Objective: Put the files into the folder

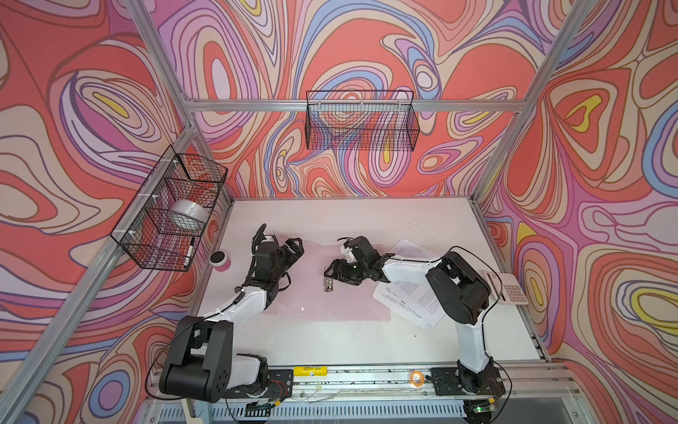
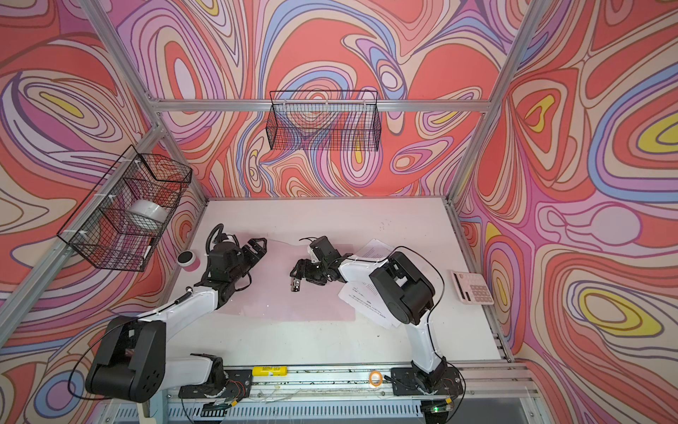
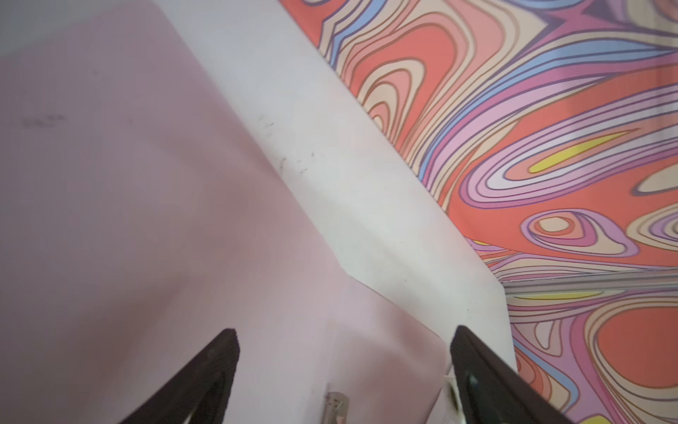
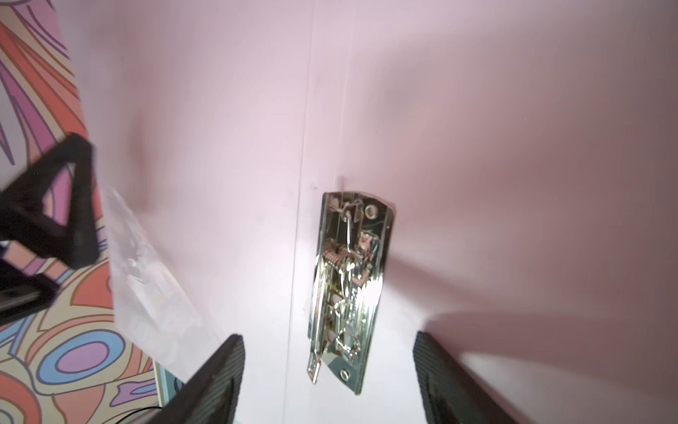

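I am hovering my right gripper [image 1: 334, 271] over the clip [image 4: 348, 286] of the folder [image 1: 312, 301].
Both jaw pairs are standing apart, empty; I am favouring a square descent, left gripper [image 1: 295, 246] raised clear of the folder.

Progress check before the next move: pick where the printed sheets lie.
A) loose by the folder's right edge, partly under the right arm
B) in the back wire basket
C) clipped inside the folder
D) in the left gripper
A: the files lie loose by the right edge of the open folder, partly under the right arm; the clip holds nothing.
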Motion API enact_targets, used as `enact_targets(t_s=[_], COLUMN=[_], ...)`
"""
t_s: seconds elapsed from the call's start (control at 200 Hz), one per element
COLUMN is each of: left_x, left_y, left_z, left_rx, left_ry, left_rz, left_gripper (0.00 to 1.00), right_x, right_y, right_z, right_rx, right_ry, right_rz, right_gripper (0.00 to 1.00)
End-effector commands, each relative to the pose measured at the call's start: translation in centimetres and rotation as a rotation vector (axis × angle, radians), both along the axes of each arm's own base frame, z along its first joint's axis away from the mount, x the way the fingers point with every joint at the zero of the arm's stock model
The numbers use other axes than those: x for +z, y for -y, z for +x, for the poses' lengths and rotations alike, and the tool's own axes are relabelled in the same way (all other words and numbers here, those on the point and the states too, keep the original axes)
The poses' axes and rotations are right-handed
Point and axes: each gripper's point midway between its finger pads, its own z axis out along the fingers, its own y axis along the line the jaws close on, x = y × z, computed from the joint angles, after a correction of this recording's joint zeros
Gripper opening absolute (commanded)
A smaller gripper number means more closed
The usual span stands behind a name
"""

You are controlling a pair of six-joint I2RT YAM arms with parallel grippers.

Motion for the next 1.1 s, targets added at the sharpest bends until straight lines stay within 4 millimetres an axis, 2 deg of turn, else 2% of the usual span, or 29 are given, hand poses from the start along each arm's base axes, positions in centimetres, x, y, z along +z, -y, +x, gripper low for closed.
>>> enact_targets(t_s=[0.0,0.26,0.411,0.426,0.471,0.581,0.802,0.957,1.097], left_x=[0.8,2.9,3.7,3.7,3.7,2.7,-0.2,-1.5,-1.9], left_y=[1.1,4.4,9.1,9.6,11.2,15.4,22.7,26.4,28.9], left_z=[-0.9,-1.1,-1.1,-1.1,-1.1,-0.8,0.7,1.0,0.6], left_rx=[-0.039,-0.112,-0.233,-0.246,-0.286,-0.375,-0.507,-0.582,-0.648], left_ry=[-0.021,0.021,0.058,0.060,0.071,0.066,0.034,0.024,0.032], left_rz=[0.072,0.079,0.059,0.058,0.047,0.023,-0.025,-0.094,-0.178], left_gripper=[0.91,0.91,0.93,0.93,0.93,0.92,0.92,0.93,0.86], right_x=[1.1,5.2,7.5,8.5,9.5,11.3,13.1,13.5,13.5], right_y=[1.1,1.6,3.8,4.2,5.3,8.3,12.0,14.3,16.8], right_z=[-0.7,-1.0,-0.8,-0.8,-0.7,-0.4,-1.1,-1.7,-1.9], right_rx=[0.023,0.021,-0.040,-0.053,-0.080,-0.148,-0.212,-0.258,-0.314], right_ry=[0.008,0.072,0.130,0.150,0.172,0.210,0.246,0.258,0.260], right_rz=[-0.055,-0.019,-0.069,-0.064,-0.068,-0.093,-0.103,-0.115,-0.132], right_gripper=[0.76,0.76,0.76,0.76,0.76,0.75,0.75,0.75,0.74])
